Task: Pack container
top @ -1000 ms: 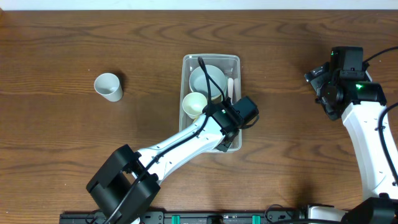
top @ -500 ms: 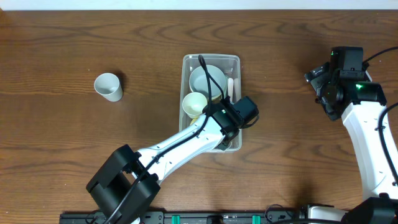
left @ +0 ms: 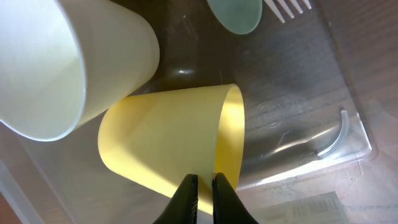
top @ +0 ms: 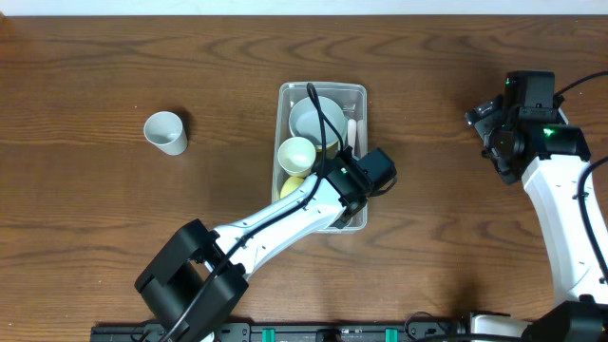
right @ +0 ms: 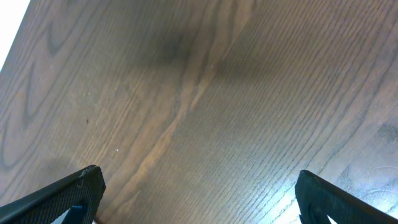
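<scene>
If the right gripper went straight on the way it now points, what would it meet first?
The brown wooden table; nothing else shows in front of the open right gripper, though the depth is unclear.

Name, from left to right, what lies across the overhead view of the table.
In order: white cup → container → right arm. The left arm reaches over the container, so it is left out.

Left gripper (left: 201, 188) apparently pinched closed; right gripper (right: 199, 185) spread wide.
</scene>
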